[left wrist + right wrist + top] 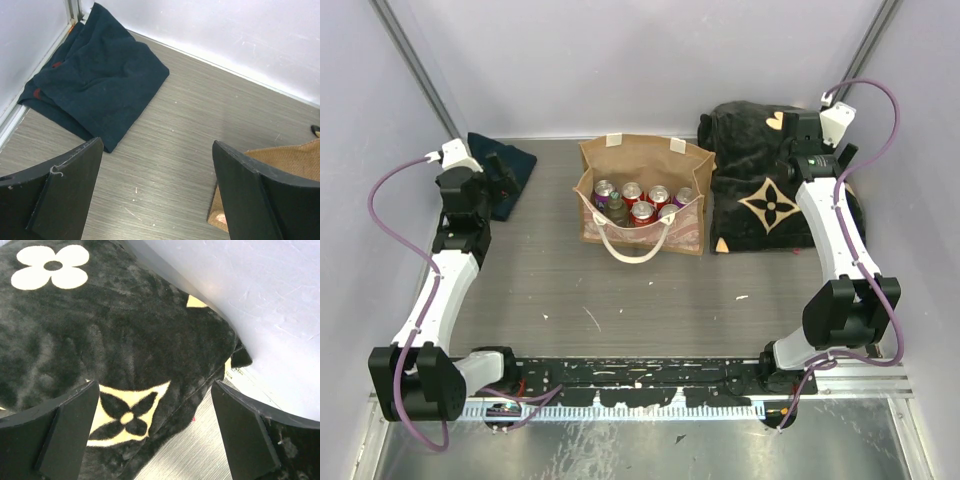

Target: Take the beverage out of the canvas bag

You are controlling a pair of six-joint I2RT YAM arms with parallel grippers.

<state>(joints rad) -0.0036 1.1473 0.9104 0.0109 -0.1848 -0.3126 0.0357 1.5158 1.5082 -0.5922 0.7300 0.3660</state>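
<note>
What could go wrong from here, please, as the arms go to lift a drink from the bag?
The cans are packed tightly, so reaching for one might nudge neighbours or catch two. The soft bag stands unheld; lifting could drag or tip it. Its front handle could snag on the way in.

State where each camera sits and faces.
Top external: above, behind the robot, looking down on left arm, right arm, canvas bag.
Left wrist: on left arm, facing the navy cloth; left gripper open.
Right wrist: on right arm, facing the black blanket; right gripper open.
Shared: top and left wrist both show the canvas bag.
</note>
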